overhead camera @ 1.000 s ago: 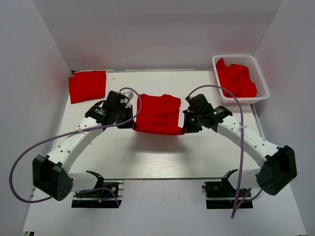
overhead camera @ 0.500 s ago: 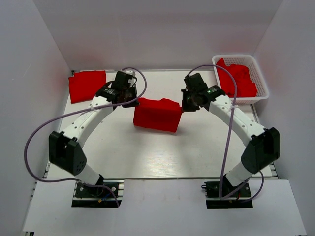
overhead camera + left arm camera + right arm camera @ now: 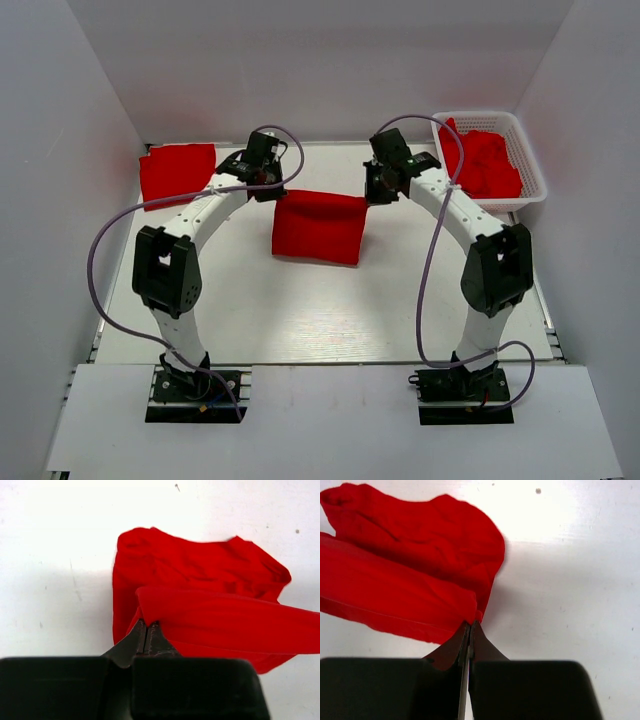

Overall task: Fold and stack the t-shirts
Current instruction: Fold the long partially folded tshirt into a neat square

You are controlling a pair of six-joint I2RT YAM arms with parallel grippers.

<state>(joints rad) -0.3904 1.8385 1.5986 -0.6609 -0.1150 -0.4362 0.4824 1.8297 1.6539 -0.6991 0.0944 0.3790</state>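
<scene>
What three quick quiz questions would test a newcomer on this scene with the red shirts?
1. True or false: the left end effector and the right end effector are both shut on the middle shirt.
2. Where does the basket stand in the top view? A. far right; B. far left; C. centre.
3. Fill in: the far-left shirt lies ____ (folded or crumpled).

Key: 1 true; 2 A; 3 folded.
</scene>
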